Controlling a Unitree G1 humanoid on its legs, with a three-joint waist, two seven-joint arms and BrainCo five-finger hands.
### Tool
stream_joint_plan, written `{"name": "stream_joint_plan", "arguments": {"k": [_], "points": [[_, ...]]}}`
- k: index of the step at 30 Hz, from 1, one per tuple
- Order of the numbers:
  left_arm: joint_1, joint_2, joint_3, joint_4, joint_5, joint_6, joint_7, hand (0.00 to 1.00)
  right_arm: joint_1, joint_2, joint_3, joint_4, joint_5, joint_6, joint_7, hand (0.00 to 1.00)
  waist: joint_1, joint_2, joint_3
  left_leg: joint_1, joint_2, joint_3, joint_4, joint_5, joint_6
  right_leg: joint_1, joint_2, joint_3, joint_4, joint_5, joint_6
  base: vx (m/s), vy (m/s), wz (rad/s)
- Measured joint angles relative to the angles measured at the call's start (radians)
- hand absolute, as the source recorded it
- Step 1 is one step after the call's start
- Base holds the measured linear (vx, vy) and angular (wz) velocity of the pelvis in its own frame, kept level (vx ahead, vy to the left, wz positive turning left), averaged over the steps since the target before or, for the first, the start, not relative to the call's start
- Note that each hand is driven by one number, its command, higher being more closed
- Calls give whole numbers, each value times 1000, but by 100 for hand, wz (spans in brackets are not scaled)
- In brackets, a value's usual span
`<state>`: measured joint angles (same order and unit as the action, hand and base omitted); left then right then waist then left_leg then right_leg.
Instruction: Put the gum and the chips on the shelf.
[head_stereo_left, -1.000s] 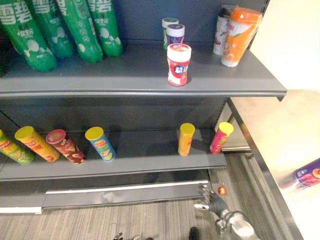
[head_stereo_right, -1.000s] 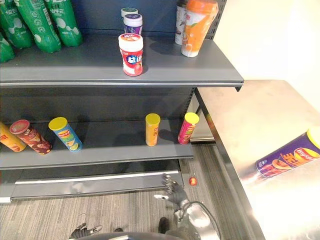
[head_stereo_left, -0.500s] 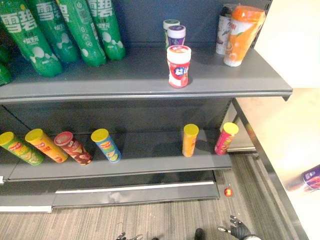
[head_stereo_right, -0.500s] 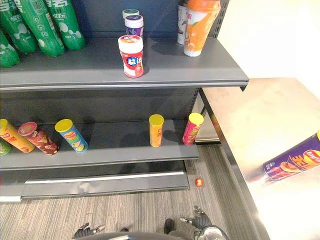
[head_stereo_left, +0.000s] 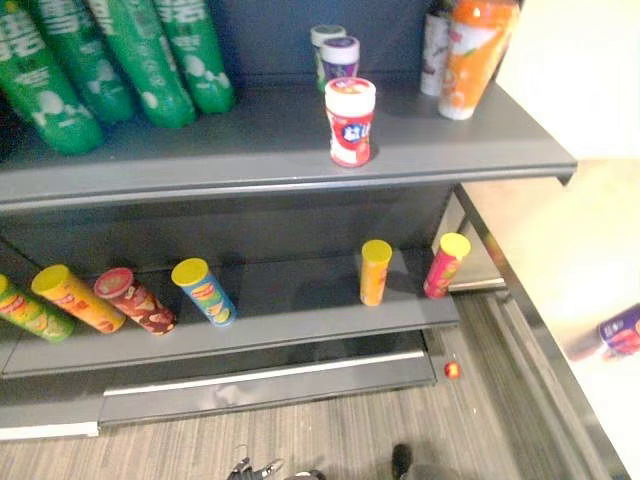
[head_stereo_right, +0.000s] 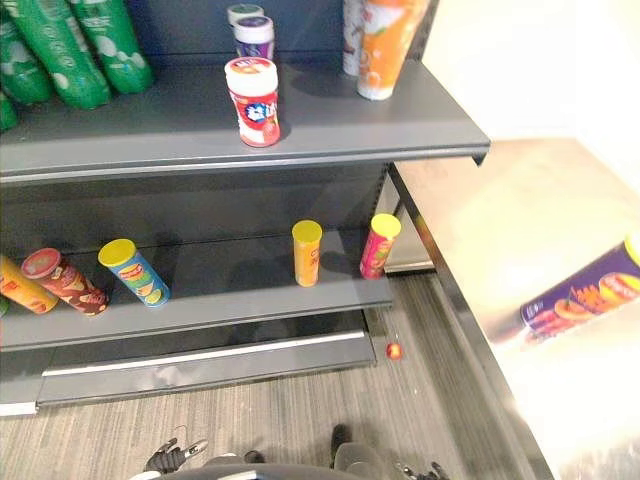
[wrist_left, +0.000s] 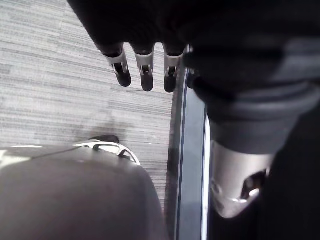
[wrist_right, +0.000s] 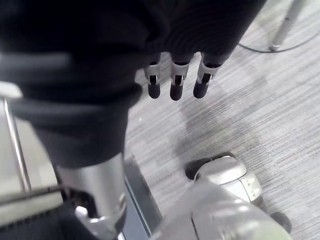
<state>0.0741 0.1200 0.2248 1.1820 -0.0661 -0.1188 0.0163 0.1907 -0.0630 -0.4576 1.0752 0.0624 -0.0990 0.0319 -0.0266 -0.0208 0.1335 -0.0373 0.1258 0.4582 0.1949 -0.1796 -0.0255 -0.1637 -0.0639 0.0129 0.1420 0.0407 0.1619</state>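
Halfway home, by the look of it. A red-and-white gum jar stands upright near the front edge of the upper shelf, just ahead of two more small jars and well apart from the green bottles on the robot's left and the orange cup on its right. I'd call the gum part done, if that front jar is the task's one.

The chips are another story. A purple chips can stands upright on the counter to the robot's right, well away from the shelving and not yet shelved. The lower shelf carries a row of chip cans, all upright, with a bare stretch between them that looks a likely spot.

Both hands hang low over the floor and carry nothing: the left hand has its fingers straight and relaxed, and so does the right hand.

There's a small red thing on the floor by the shelf base; too small to tell what it is.

Left to do, I'd judge: reach the counter, take the purple can, shelve it.
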Motion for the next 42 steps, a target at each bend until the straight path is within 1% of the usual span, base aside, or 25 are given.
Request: {"name": "stream_joint_plan", "arguments": {"k": [2,3,4,5,7,8,12,15,17,18,20,21,25,27,29,30,31,32,33,34,35,38,40,41,42], "points": [[0,-16,16,0,0,-1,2,0,6,26,-9,-34,19,0,1,0,0,25,11,1,41,110,14,-15,23,-28,35,9,-73,156,20,-218,199,-161],[0,-21,30,-9,2,-2,2,0,11,45,-9,-52,23,0,2,0,4,37,36,8,63,151,19,-26,27,-28,34,-56,-63,143,-29,-208,192,-144],[-5,-23,47,-21,3,-3,1,0,32,59,-26,-53,26,3,2,0,-2,33,51,23,71,204,17,-36,41,-35,-17,-188,33,80,-111,-199,228,-149],[-11,-32,56,-42,3,-5,0,0,63,64,-31,-43,25,5,1,0,1,31,50,27,74,238,15,-39,27,-35,-69,-281,119,53,-143,-126,200,-119],[-18,-43,53,-54,2,-11,-3,0,93,72,-31,-35,25,8,0,0,2,28,48,42,72,300,-11,-29,24,-15,-119,-332,182,27,-147,-66,128,-112],[-23,-40,44,-56,2,-10,-7,0,93,78,-33,-23,24,8,0,0,-3,26,47,47,67,342,-40,-4,30,1,-132,-338,192,14,-132,-78,92,-111],[-31,-31,13,-49,0,-9,-24,0,58,71,-43,4,25,14,-15,0,0,9,37,48,40,466,-115,47,25,56,-147,-354,97,17,-123,-90,-35,-98],[-34,-24,5,-36,-1,-9,-24,0,40,54,-31,6,24,24,-25,0,0,-13,26,50,27,546,-126,72,14,82,-138,-349,-43,3,-91,-68,-184,-69],[-36,-26,7,-32,-1,-10,-23,0,28,45,-13,21,25,26,-25,0,-1,-16,25,56,11,578,-149,104,3,84,-137,-351,-80,-42,-56,-86,-261,-50],[-42,-31,9,-25,-1,-8,-22,0,28,31,-8,30,25,26,-25,0,-5,-2,24,69,6,583,-192,139,-4,88,-125,-356,-85,-56,-61,-103,-203,-23],[-39,-55,20,-22,-5,-8,-23,0,28,28,-8,34,24,26,-24,0,-4,5,20,108,10,578,-252,191,-20,111,-93,-361,-88,-77,-79,-96,-177,-5],[-39,-57,21,-21,-7,-8,-23,0,28,28,-8,35,24,26,-24,0,-4,5,19,115,12,577,-258,197,-22,119,-89,-363,-88,-81,-81,-71,-155,4],[-39,-65,64,-22,-9,-2,-22,0,-3,39,-11,30,29,19,-21,0,-8,2,3,127,64,575,-253,229,-42,134,-43,-376,-84,-117,-108,-31,-107,2],[-39,-65,95,-23,-9,-2,-22,0,-17,45,-17,29,37,8,-19,0,-16,-6,5,116,102,574,-194,217,-50,135,-31,-383,-78,-126,-122,3,-89,-1],[-41,-70,120,-33,-42,-2,-20,0,-30,41,-17,29,57,-1,-19,0,-12,-7,8,105,186,577,-39,172,-49,142,-10,-353,-71,-129,-141,40,-121,-33],[-40,-71,127,-33,-52,-2,-20,0,-35,40,-12,29,59,-2,-20,0,-12,-8,9,104,203,566,5,167,-43,148,-4,-341,-72,-129,-142,65,-140,-52],[-37,-77,133,-41,-52,-2,-20,0,-37,40,-6,19,60,-3,-20,0,-14,-6,11,82,239,497,97,162,-34,162,3,-322,-74,-123,-150,79,-103,-41],[-35,-74,132,-49,-72,-3,-21,0,-40,36,-2,10,71,-6,-22,0,-15,-5,16,44,254,411,156,153,-40,170,5,-302,-78,-121,-159,75,-89,-45],[-39,-80,125,-54,-89,-6,-21,0,-45,20,7,5,74,-11,-23,0,-15,-2,23,17,233,290,163,123,-57,167,3,-284,-80,-119,-161,46,6,-53],[-42,-89,109,-58,-89,-9,-21,0,-60,3,16,4,83,-13,-23,0,-14,16,33,-2,193,161,136,96,-59,168,-4,-258,-87,-117,-161,20,68,-65],[-41,-92,94,-58,-89,-10,-21,0,-71,-9,16,4,102,-14,-21,0,-13,24,35,-7,162,103,102,95,-58,167,-6,-235,-93,-116,-159,26,100,-79],[-41,-99,95,-70,-89,-12,-20,0,-78,-12,33,-8,122,-16,-21,0,8,27,37,-14,122,14,-12,103,-60,166,-6,-170,-91,-114,-144,59,139,-66],[-39,-110,96,-75,-89,-25,-19,0,-77,-9,35,-27,141,-18,-21,0,10,40,43,-12,106,-72,-68,153,-72,164,-1,-137,-67,-129,-111,63,175,-54],[-38,-114,97,-77,-89,-26,-19,0,-79,-7,35,-33,143,-18,-22,0,11,33,46,-5,102,-81,-67,136,-89,159,-9,-126,-57,-136,-101,44,174,-20],[-41,-106,94,-85,-88,-26,-18,0,-71,16,34,-49,144,-22,-20,0,4,23,42,0,76,-73,-69,125,-75,159,-35,-124,-51,-137,-87,66,215,-12]]}}
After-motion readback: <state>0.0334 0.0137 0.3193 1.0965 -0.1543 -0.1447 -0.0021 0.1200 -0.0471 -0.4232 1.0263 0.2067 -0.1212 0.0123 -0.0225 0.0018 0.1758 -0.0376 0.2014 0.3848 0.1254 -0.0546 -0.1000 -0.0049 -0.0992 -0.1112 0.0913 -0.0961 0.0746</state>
